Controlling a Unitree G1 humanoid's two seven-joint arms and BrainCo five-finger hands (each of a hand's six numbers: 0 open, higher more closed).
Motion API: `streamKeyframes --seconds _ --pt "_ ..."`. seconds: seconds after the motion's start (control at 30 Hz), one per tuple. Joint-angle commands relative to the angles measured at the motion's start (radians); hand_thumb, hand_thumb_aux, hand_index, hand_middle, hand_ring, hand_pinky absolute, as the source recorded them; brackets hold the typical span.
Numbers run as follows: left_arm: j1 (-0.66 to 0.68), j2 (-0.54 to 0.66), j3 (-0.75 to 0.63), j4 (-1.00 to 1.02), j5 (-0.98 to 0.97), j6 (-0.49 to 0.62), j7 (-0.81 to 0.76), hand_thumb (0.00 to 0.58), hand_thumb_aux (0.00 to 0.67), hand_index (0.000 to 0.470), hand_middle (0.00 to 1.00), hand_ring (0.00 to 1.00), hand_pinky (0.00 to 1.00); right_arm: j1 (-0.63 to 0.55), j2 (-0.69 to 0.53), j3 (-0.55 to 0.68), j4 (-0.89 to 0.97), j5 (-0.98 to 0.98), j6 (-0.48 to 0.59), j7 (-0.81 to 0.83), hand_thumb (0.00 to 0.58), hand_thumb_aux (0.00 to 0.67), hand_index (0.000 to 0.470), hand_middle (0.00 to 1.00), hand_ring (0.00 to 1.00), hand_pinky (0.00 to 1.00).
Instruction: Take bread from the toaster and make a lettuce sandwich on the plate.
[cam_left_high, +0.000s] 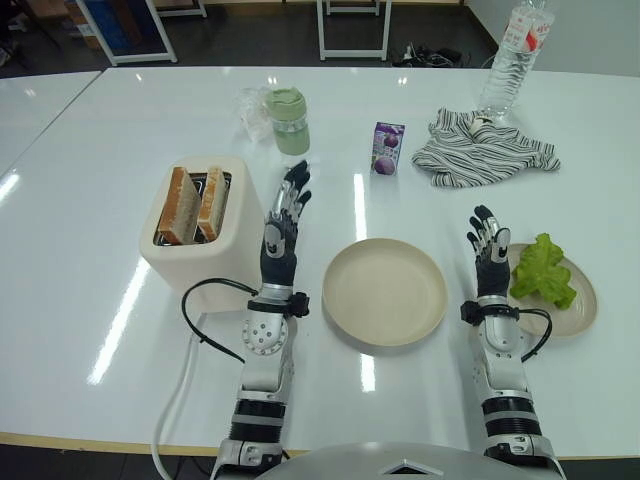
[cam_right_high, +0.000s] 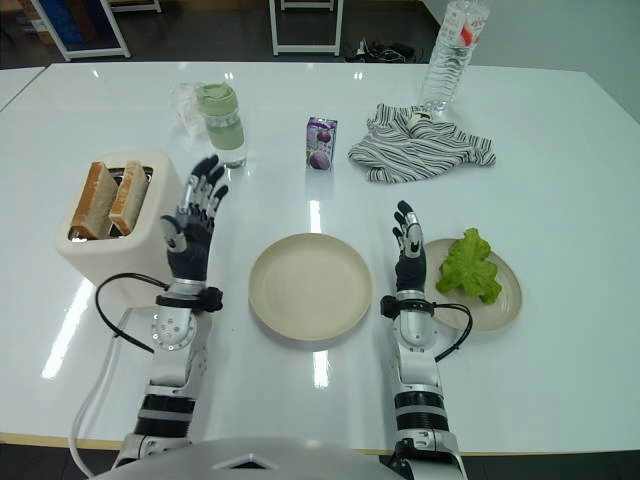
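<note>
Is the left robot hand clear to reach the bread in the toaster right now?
Probably yes. The left robot hand is open and right beside the toaster. Both bread slices stand up out of the slots, with nothing over them or between them and the hand.

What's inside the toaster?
Two bread slices stand side by side in the slots of the toaster, their tops sticking out. Their lower parts are hidden by the toaster's walls, so what lies at the bottom of the slots cannot be seen.
</note>
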Motion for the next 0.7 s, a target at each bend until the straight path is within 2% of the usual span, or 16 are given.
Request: streamKeyframes --seconds 0.03,0.13,0.3,0.4,0.5,0.7 --pt "-0.003 0.098 0.042 -0.485 0.004 0.275 -0.016 0.000 0.000 0.000 0.00 0.00 0.00 -0.027 -0.003 0.016 0.044 -0.037 0.009 -0.014 0.000 0.000 0.000 0.00 0.00 0.00" --pt "-0.080 0.203 0.194 -0.607 0.008 0.381 -0.020 0.000 0.000 0.000 0.00 0.00 0.00 -0.020 -0.005 0.017 0.049 -0.047 0.005 -0.024 0.000 0.000 0.000 0.00 0.00 0.00" --pt "-0.040 0.390 0.401 -0.507 0.160 0.569 -0.034 0.000 0.000 0.000 0.00 0.00 0.00 -0.017 0.014 0.012 0.049 -0.049 -0.013 -0.055 0.000 0.000 0.000 0.00 0.00 0.00" --pt "0.037 0.461 0.458 -0.412 0.296 0.592 -0.018 0.000 0.000 0.000 0.00 0.00 0.00 -0.014 0.012 0.010 0.060 -0.049 -0.018 -0.061 0.000 0.000 0.000 0.00 0.00 0.00" --pt "0.109 0.482 0.491 -0.330 0.414 0.580 0.040 0.000 0.000 0.000 0.00 0.00 0.00 -0.014 0.009 0.010 0.063 -0.050 -0.017 -0.063 0.000 0.000 0.000 0.00 0.00 0.00" --pt "0.145 0.522 0.451 -0.188 0.609 0.572 0.122 0.000 0.000 0.000 0.00 0.00 0.00 0.000 0.011 0.009 0.051 -0.051 -0.019 -0.074 0.000 0.000 0.000 0.00 0.00 0.00"
